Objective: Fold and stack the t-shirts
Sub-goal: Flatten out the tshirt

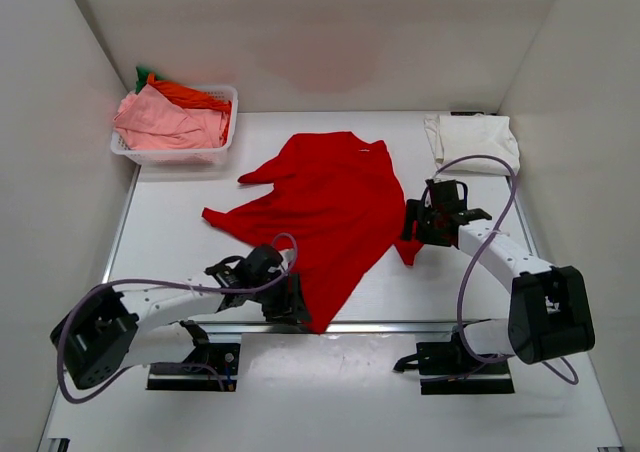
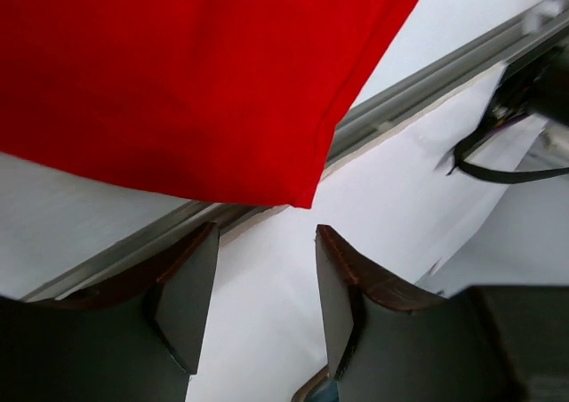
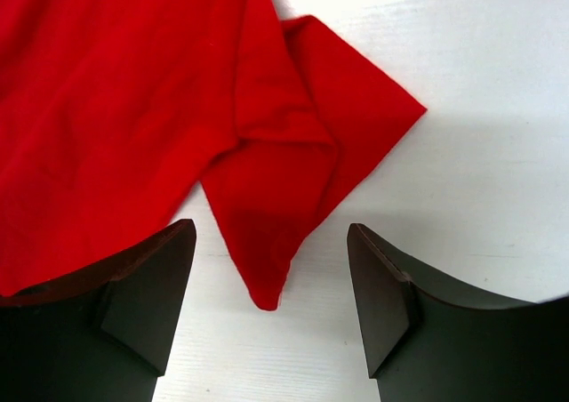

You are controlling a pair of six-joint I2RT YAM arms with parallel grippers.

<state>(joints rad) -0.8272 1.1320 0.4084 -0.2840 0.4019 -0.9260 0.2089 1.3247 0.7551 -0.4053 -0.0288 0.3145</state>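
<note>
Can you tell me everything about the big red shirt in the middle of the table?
The bright red soft cloth t-shirt lies spread out, unfolded and wrinkly, on the white table. Its neck, with what looks like a small white label, points to the far side. Two sleeve-like points stick out left. One bottom corner reaches the metal strip at the near edge, beside the open left gripper. Another corner lies between the fingers of the open right gripper, not pinched.
</note>
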